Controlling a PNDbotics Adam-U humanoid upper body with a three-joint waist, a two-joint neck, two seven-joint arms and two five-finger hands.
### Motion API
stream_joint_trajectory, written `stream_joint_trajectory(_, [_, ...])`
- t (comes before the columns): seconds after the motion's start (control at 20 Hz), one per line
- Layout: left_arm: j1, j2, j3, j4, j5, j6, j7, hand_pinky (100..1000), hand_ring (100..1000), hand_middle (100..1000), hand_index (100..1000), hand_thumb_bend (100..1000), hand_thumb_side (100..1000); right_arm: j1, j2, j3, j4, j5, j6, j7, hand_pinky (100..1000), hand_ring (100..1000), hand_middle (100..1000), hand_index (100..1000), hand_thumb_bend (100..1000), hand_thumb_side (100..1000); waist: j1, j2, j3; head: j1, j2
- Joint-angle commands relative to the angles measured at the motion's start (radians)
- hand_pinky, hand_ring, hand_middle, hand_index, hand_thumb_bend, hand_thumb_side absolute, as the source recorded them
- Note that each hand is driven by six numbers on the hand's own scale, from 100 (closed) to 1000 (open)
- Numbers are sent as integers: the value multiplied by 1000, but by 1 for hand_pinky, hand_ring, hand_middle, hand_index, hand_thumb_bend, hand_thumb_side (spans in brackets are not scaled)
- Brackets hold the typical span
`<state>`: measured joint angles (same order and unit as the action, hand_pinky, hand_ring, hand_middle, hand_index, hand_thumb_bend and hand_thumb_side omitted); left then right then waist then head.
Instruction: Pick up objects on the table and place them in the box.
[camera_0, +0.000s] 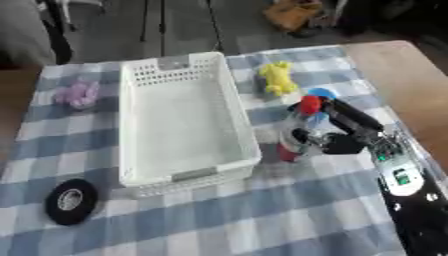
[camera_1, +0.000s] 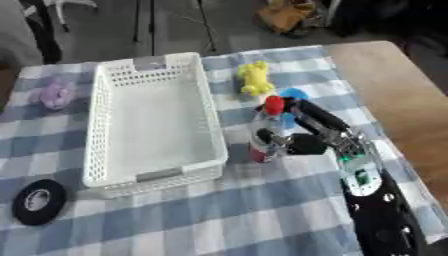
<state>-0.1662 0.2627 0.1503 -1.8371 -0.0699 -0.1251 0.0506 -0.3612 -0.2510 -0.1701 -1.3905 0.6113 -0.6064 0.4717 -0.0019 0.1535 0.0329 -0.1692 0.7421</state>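
A clear bottle with a red cap stands upright on the checked cloth just right of the white basket. My right hand reaches in from the lower right, its fingers and thumb curled round the bottle. The basket holds nothing. A yellow toy lies beyond the bottle, and a blue round object peeks out behind the hand. A pale purple toy lies left of the basket. A black tape roll sits at the front left. My left hand is out of sight.
The blue-and-white checked cloth covers most of the table. Bare brown wood shows along the right side. Chair legs and a brown bag stand on the floor past the far edge.
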Motion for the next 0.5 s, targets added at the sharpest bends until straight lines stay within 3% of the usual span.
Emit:
stream_joint_trajectory(0.05, [-10,18,-2,-12,4,0,-3,439,934,879,866,564,951,-14,-4,9,7,47,-1,-15,714,618,680,849,462,746,0,-74,1,-2,5])
stream_joint_trajectory(0.45, [-10,18,-2,-12,4,0,-3,439,935,879,866,563,951,-19,8,19,29,103,8,-36,582,525,618,812,466,699,0,-74,3,-3,5])
stream_joint_trajectory(0.5, [-10,17,-2,-12,5,0,-3,439,935,880,866,563,951,-19,8,20,31,107,10,-38,444,427,570,781,362,526,0,-74,3,-3,5])
